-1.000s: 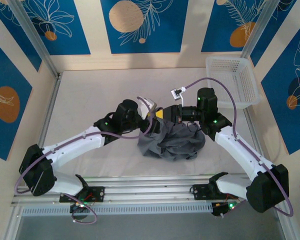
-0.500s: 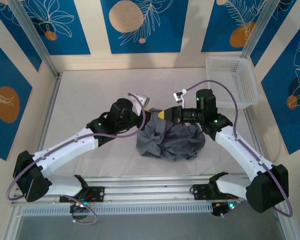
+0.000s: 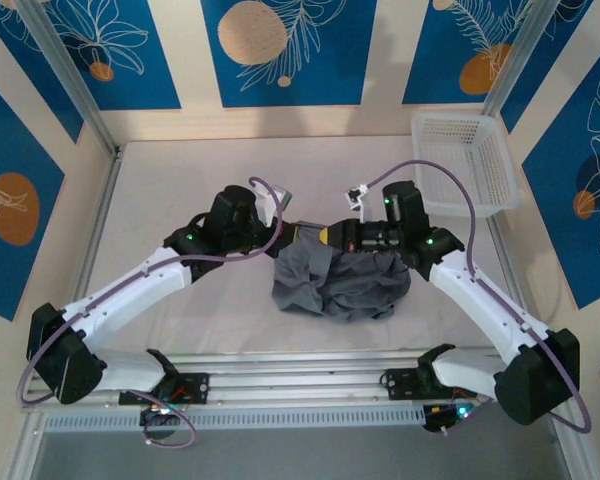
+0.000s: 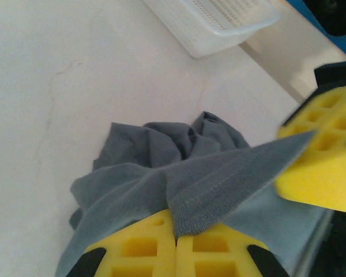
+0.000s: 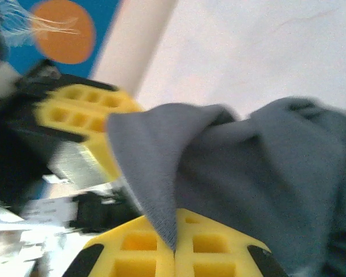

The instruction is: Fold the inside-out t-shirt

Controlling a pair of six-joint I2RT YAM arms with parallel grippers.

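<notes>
Top view: the inside-out t-shirt [image 3: 342, 282] lies in a crumpled grey heap near the middle of the white table [image 3: 170, 190], toward the near edge, between the two arms. It is not spread, and no sleeve or collar can be made out in the bundle. The white basket [image 3: 460, 165] sits at the far right corner, well apart from the cloth.

Left gripper [image 4: 176, 234]: yellow pads pressed together, with a stitched hem of the shirt pinched between them. The cloth runs up and to the right from there as a taut band.

Right gripper [image 5: 174, 251]: also clamped, with a hemmed edge of the same cloth caught between its pads. The left wrist view shows the band ending at the other gripper's yellow finger, so both seem to hold one edge. The grippers are close together at the far side of the heap.

Judged step: still opening the shirt out, and folding proper has not begun. Most of the garment remains bunched on the table below the held edge.

Next move probably calls for drawing the two grips apart along the hem and raising them so the bundle hangs open. The shirt could then be laid flat. Both pinches look shallow and close to the edge, so a hard pull could slip the hem free.
</notes>
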